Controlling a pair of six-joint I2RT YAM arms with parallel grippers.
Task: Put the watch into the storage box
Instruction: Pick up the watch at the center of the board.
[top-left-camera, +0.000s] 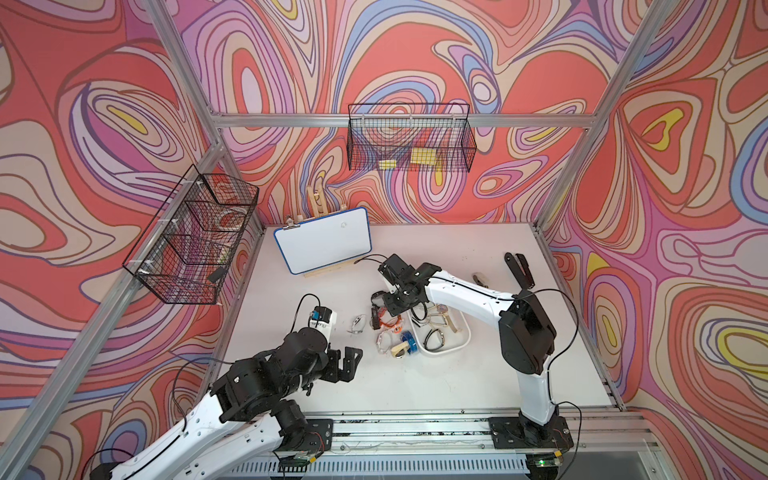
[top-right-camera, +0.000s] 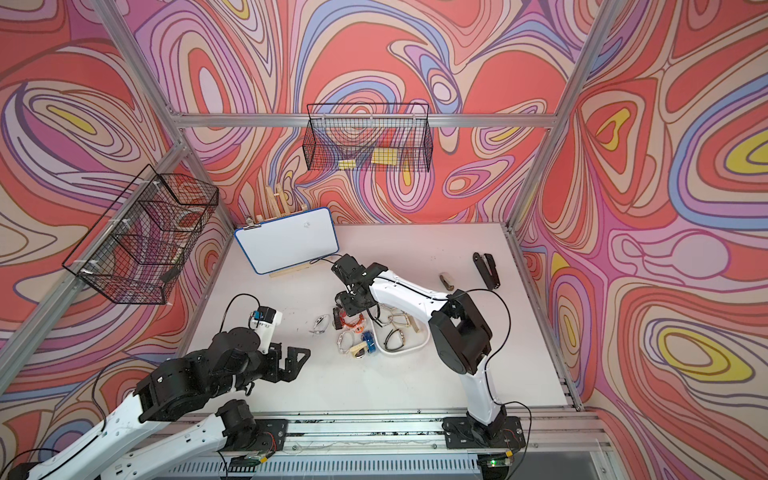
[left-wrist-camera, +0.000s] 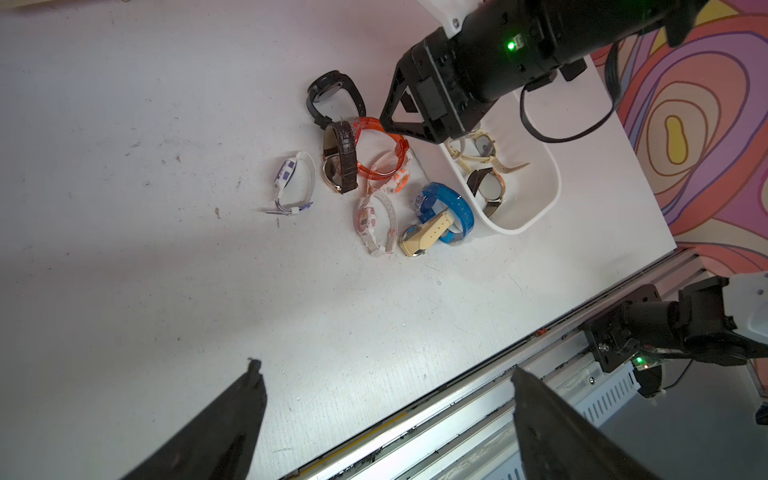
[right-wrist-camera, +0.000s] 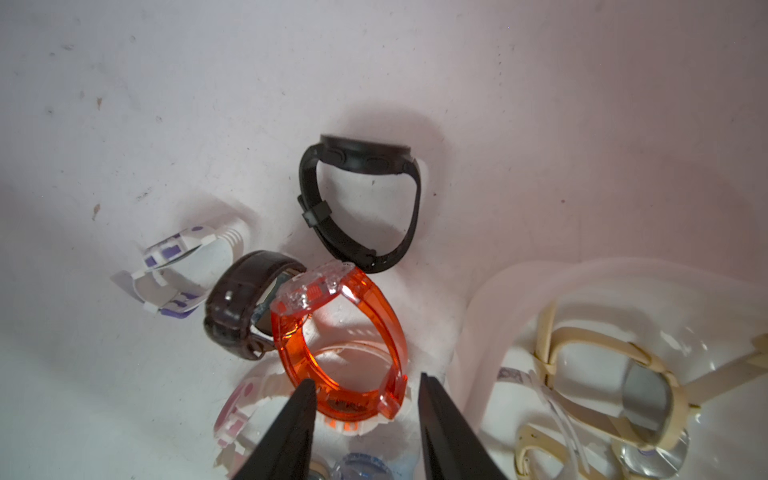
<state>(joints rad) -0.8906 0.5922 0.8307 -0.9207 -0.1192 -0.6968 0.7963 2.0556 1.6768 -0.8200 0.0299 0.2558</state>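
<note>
**Right wrist view: jaws above the orange watch, pinch not yet made**

Right wrist view shows the right gripper (right-wrist-camera: 365, 380) at a middling gap over the clasp end of the orange watch (right-wrist-camera: 286, 340). One finger is still above the band. The other shows just beside it with a sliver of table (right-wrist-camera: 166, 124) showing between, so I judge nothing is held yet. The left gripper (left-wrist-camera: 384, 365) hangs wide and empty, well apart from the watches.

The orange watch lies on the table in a cluster just beside the box (left-wrist-camera: 515, 227). Its face end touches the brown watch (right-wrist-camera: 232, 307), and its clasp end rests over a pink watch (right-wrist-camera: 237, 411). The black watch (right-wrist-camera: 361, 156) sits near its face end. The box already holds a few watches, cream-strapped ones among them.

To do this step well:
- Centre the fingers so both meet the band together. A one-sided push would likely slide the loop along the table.
- Keep the tips low enough to catch the band, but off the pink watch beneath.
- The clear plastic looks slick and springy, so a firm squeeze seems wise.
- Lift straight up first, because the brown watch leans on the loop and could drag along.
- Carry it over the near rim and let go low, over a bare part of the box floor.
</note>
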